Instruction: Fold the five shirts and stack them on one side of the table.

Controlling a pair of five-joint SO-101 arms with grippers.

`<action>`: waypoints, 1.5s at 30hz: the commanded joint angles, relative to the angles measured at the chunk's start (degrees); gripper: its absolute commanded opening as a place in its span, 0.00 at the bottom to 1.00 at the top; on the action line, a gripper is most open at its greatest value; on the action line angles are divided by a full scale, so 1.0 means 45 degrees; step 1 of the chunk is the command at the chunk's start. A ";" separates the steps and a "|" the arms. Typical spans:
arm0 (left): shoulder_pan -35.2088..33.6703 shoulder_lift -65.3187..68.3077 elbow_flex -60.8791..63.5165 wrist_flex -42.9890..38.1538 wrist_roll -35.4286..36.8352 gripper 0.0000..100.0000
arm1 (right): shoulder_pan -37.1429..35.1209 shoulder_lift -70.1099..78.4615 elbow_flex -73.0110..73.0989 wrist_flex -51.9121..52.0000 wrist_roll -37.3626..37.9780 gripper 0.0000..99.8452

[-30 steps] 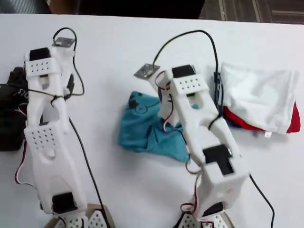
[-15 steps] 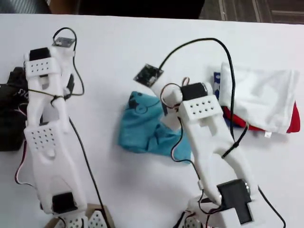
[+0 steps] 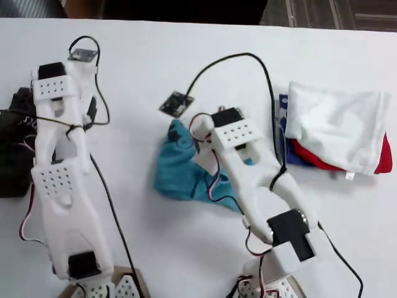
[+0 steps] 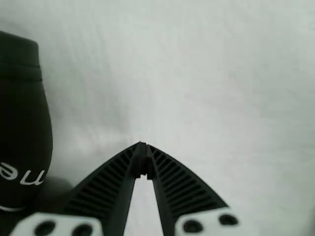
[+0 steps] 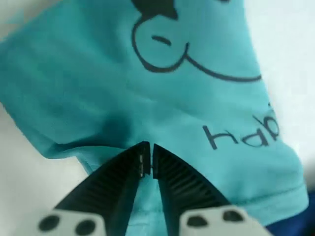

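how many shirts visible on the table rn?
5: black shirt at the left edge; teal shirt mid-table; white shirt at right, lying on the red shirt and blue shirt, both mostly covered.

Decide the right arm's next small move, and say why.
Probably open the right gripper and pinch the fold beneath it. Its jaws are shut over the teal shirt, which lies crumpled beside the stack topped by the white shirt. Whether cloth is already pinched is unclear.

teal shirt (image 3: 177, 177) — beneath right arm (image 3: 248, 167)
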 commanded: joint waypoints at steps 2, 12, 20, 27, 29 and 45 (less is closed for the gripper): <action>-0.0098 -0.0117 -0.0479 -0.0137 0.0117 0.03 | 0.0381 -0.0127 -0.0527 0.1123 -0.0098 0.02; -0.0098 -0.0117 -0.0498 -0.0137 0.0117 0.03 | 0.0400 -0.2178 0.1778 0.2491 -0.0078 0.02; -0.0098 -0.0117 -0.0498 -0.0137 0.0117 0.03 | 0.1651 -0.2882 0.3810 0.1201 0.0645 0.02; -0.0098 -0.0117 -0.0498 -0.0137 0.0098 0.03 | 0.3780 -0.2901 0.3985 0.0850 0.1543 0.02; -0.0098 -0.0117 -0.0479 -0.0137 0.0098 0.03 | 0.3741 -0.3018 0.3966 0.0908 0.1426 0.02; 0.0078 -0.0117 -0.0420 0.0078 0.0117 0.03 | 0.3116 -0.4698 0.3380 -0.2706 0.1407 0.02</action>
